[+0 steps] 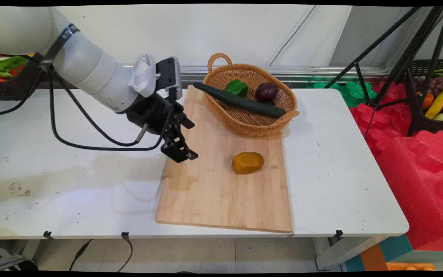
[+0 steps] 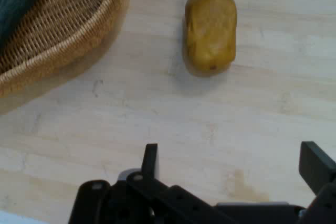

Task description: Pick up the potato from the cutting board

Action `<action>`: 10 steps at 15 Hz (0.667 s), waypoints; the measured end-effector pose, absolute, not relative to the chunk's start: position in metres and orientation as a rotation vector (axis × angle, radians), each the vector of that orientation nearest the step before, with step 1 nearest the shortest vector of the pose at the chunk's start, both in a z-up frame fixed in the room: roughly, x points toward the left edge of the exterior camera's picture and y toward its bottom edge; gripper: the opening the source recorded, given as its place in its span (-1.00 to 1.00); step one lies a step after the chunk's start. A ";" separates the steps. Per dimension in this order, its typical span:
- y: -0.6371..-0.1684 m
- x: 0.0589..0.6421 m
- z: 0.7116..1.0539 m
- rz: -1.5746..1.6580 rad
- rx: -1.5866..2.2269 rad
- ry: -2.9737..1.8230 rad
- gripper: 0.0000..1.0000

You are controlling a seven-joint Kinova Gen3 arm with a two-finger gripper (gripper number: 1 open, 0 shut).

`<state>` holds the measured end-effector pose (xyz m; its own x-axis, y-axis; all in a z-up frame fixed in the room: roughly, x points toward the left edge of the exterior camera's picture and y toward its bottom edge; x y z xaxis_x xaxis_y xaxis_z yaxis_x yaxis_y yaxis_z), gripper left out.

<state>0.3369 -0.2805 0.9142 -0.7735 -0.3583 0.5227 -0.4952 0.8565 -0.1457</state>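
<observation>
My black gripper [image 1: 191,140] hangs open over the left part of a wooden cutting board [image 1: 221,192], holding nothing. A brownish-yellow potato [image 1: 248,162] lies on the board to its right, a short way off. In the hand view the potato [image 2: 209,30] sits ahead of the gripper [image 2: 233,163], with bare board [image 2: 157,119] between them. A wicker basket [image 1: 244,123] rests on the board's far end with a long cucumber [image 1: 240,100], a green pepper [image 1: 237,87] and a dark purple onion [image 1: 266,92] in it. The basket's rim [image 2: 58,45] shows in the hand view's upper left.
The board lies on a white table [image 1: 52,177]. Black cables [image 1: 90,142] hang from the arm over the table's left part. A black tripod [image 1: 406,65] and red and green foam blocks [image 1: 417,161] stand off the right edge. Crates of toy fruit sit at far left and far right.
</observation>
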 end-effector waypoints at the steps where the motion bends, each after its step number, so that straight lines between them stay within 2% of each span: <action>1: -0.282 0.334 0.915 0.381 0.620 -2.537 1.00; 6: -0.299 0.310 0.915 0.387 0.630 -2.512 1.00; 10: -0.320 0.286 0.902 0.383 0.648 -2.513 1.00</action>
<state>0.2861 -0.3200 0.9018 -0.7548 -0.3697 0.5419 -0.5141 0.8464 -0.1388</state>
